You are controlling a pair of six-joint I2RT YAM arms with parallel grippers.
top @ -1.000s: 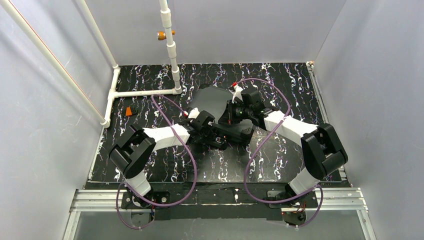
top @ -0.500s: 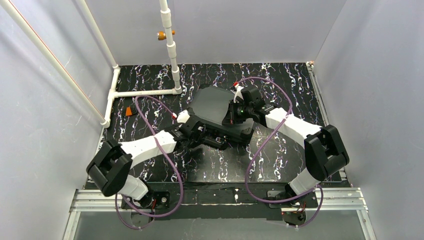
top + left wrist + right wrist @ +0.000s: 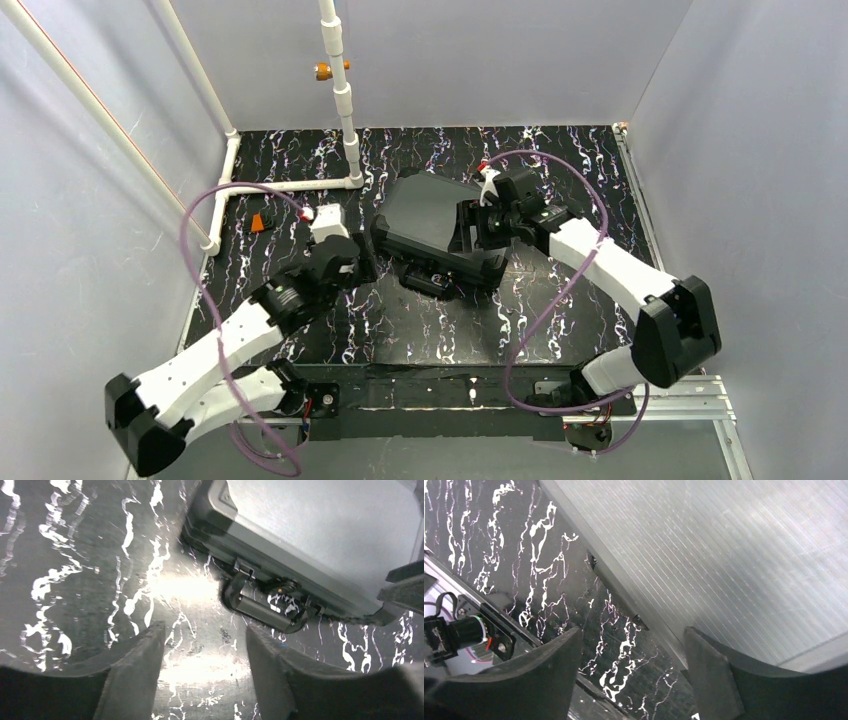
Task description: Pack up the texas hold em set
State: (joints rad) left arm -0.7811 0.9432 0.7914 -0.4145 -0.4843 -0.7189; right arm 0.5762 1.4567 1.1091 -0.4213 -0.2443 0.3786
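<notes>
The texas hold em set shows only as its black hard case (image 3: 430, 208), closed and lying askew at the table's middle, with chips, cards and discs hidden inside. Its front handle (image 3: 265, 607) points toward the near edge. My left gripper (image 3: 358, 263) is open just left of the case and apart from it. In the left wrist view, the left gripper (image 3: 204, 630) has only bare table between its fingers, short of the handle. My right gripper (image 3: 468, 230) is open at the case's right edge. In the right wrist view, the right gripper (image 3: 633, 632) holds nothing, and the ribbed lid (image 3: 724, 545) lies beside one finger.
A white pipe frame (image 3: 285, 185) runs along the back left, with an upright pipe (image 3: 340, 90) rising from it. A small orange block (image 3: 259, 223) lies near the left wall. Grey walls close in three sides, and a metal rail (image 3: 430, 395) borders the near edge.
Both grippers have gone from shut to open. The left arm has pulled back to the left, away from the case's front. The right gripper has shifted slightly right at the case's edge.
</notes>
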